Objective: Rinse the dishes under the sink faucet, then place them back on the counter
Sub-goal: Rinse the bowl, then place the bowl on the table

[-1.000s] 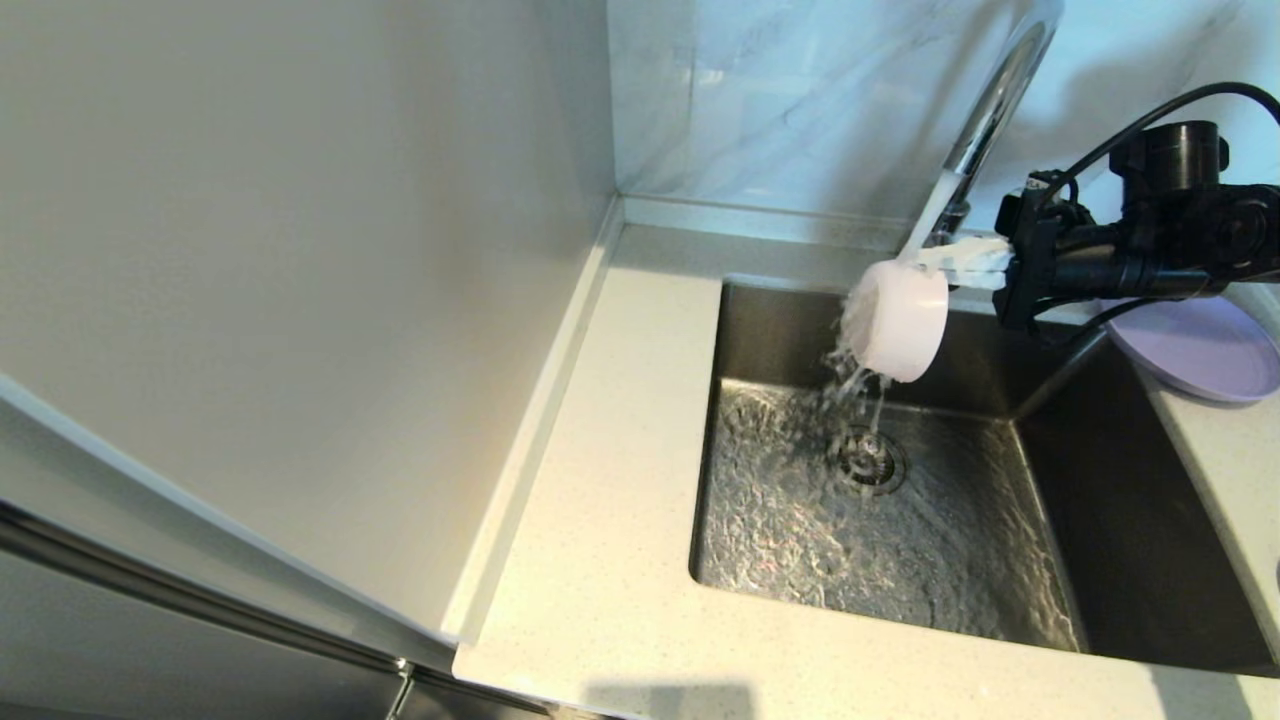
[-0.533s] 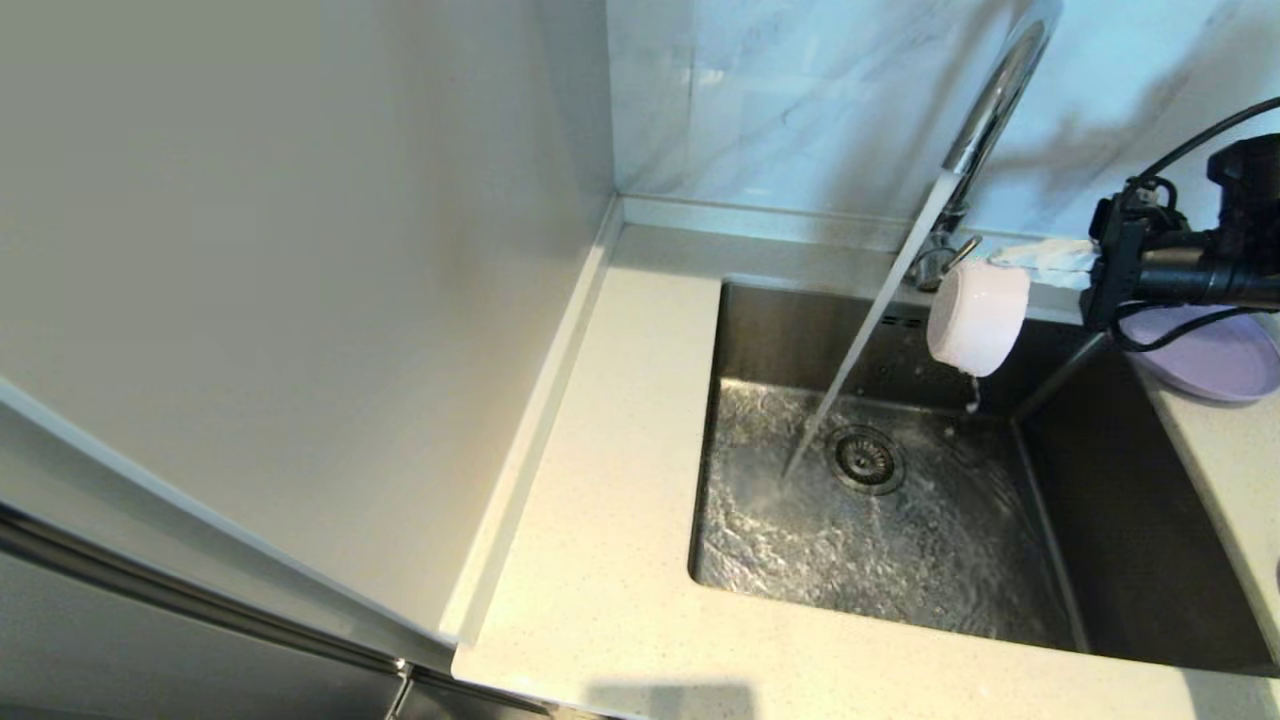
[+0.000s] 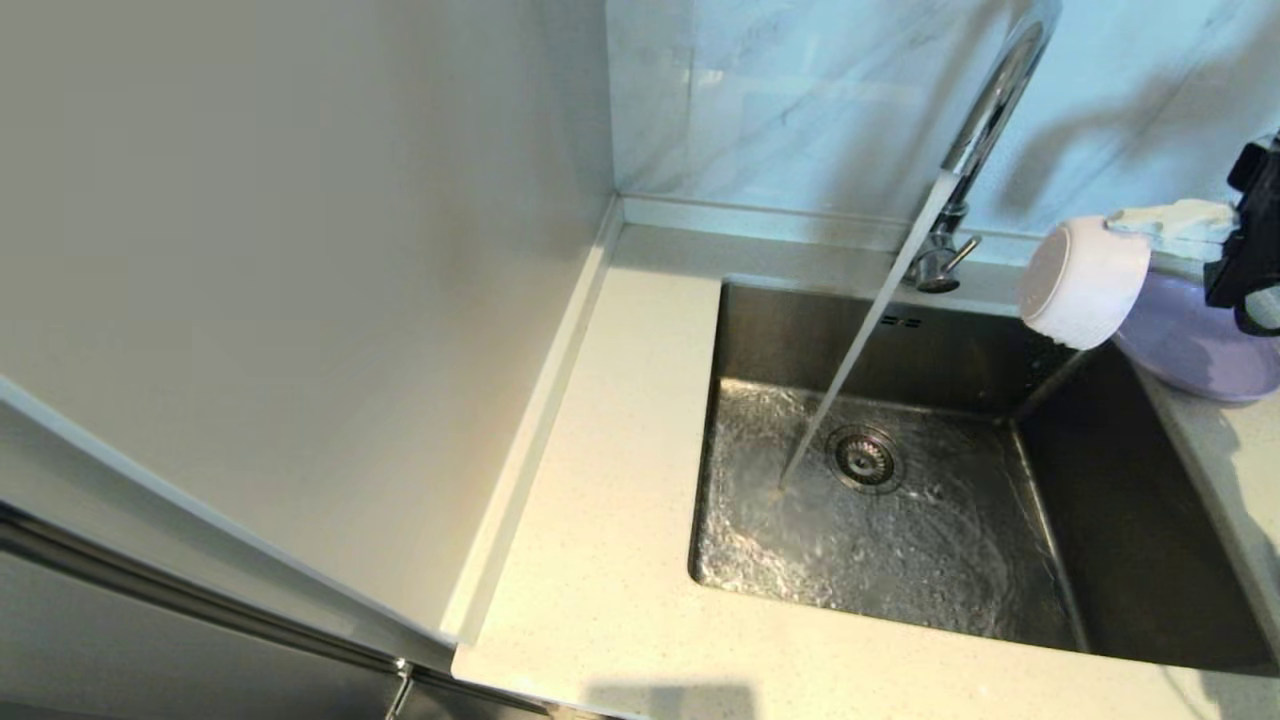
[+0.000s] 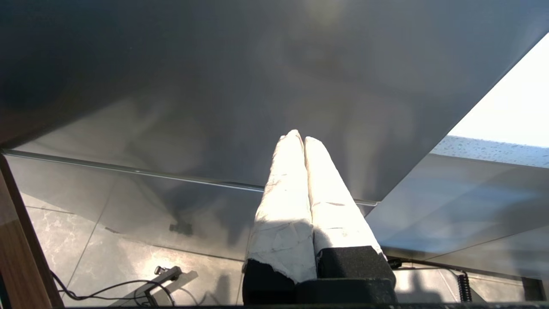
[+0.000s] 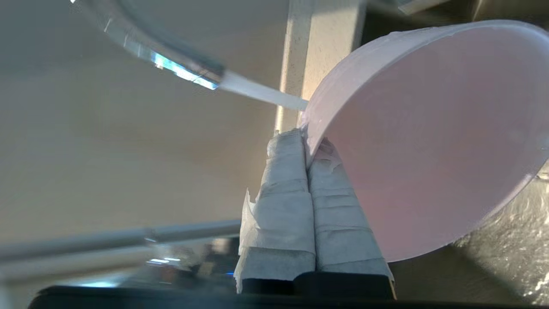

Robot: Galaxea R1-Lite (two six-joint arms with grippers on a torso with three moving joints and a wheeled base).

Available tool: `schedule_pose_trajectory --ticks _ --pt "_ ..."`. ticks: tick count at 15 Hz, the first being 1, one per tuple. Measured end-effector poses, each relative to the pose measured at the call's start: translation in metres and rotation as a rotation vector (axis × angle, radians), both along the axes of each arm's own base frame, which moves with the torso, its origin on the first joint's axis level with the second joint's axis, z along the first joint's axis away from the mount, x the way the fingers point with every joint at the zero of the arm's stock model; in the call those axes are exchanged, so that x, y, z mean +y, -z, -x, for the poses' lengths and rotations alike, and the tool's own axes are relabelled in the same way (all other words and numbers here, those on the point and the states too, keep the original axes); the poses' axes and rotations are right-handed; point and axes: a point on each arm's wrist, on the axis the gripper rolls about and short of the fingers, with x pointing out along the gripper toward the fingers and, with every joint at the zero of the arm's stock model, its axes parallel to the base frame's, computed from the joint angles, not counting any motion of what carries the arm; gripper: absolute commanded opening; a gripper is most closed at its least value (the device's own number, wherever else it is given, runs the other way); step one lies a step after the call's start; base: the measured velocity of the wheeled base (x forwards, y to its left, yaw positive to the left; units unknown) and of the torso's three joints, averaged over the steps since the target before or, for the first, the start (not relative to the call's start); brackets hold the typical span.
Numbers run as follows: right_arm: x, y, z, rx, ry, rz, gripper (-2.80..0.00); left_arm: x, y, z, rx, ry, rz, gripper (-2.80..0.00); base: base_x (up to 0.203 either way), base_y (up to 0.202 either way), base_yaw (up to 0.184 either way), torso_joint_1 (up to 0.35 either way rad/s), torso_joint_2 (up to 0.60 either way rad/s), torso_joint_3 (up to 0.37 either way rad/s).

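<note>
The pale pink cup (image 3: 1085,282) hangs tipped on its side above the sink's far right corner, clear of the water. My right gripper (image 3: 1125,222) is shut on its rim, and the right wrist view shows the rim pinched between the wrapped fingertips (image 5: 305,139) with the cup's inside (image 5: 429,146) facing the camera. The lavender plate (image 3: 1190,350) lies on the counter just behind the cup. Water runs from the chrome faucet (image 3: 985,110) into the steel sink (image 3: 780,330) beside the drain strainer (image 3: 865,458). The white bowl is out of view. My left gripper (image 4: 300,139) is shut and empty, parked in front of the tall panel.
Off-white speckled counter (image 3: 610,480) runs left of and in front of the sink, with a raised rim along a tall pale wall panel (image 3: 300,300) on the left. A marble backsplash (image 3: 800,100) stands behind the faucet.
My right gripper has carried the pink cup out of the water stream and to the right, toward the lavender plate. The water now falls straight into the sink.
</note>
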Motion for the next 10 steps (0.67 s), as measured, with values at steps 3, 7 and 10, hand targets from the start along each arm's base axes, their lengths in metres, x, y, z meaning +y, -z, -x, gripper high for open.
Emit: schedule_pose_trajectory --ticks 3,7,10 --pt "0.006 -0.025 0.016 -0.146 0.084 0.133 -2.80 0.000 0.000 0.000 0.000 0.000 0.000 -2.80 0.000 0.000 0.000 0.000 0.00 0.000" --pt "0.024 -0.034 0.024 -0.126 0.357 0.335 -2.80 0.000 0.000 0.000 0.000 0.000 0.000 -2.80 0.000 0.000 0.000 0.000 0.00 0.000" --pt "0.052 -0.014 0.034 0.166 0.518 0.490 -2.80 0.000 0.000 0.000 0.000 0.000 0.000 -2.80 0.000 0.000 0.000 0.000 0.00 0.000"
